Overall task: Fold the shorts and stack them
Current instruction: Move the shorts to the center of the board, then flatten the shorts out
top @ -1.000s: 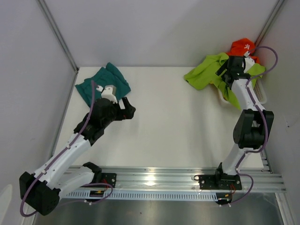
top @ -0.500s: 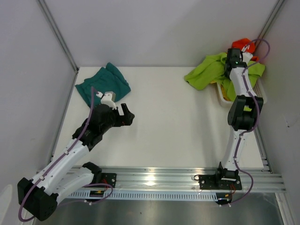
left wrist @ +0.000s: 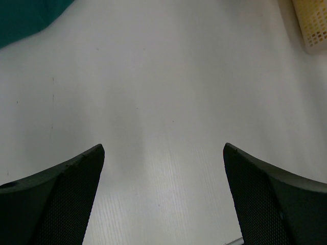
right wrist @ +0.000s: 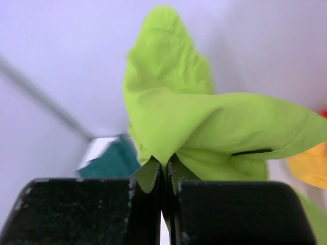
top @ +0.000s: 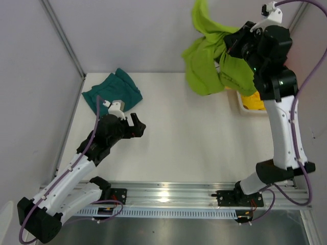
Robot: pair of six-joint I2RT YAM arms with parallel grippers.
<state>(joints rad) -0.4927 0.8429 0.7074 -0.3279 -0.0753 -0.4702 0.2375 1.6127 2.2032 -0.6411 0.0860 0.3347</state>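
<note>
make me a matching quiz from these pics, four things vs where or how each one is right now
Things:
1. lime green shorts
2. teal shorts
3. left claw
4. right claw

States:
A. open above bare table
B. lying at the table's far left corner
C. shut, gripping something
D. held up in the air

Pairs: 1-D, 2-B, 3-A, 4-C

The lime green fabric shorts (top: 207,61) have been lifted off the white plastic basket (top: 240,103) and raised high, pinched in the right gripper (right wrist: 166,176); the left gripper (top: 135,125) has been drawn slightly back from the teal fabric shorts (top: 112,89).
</note>
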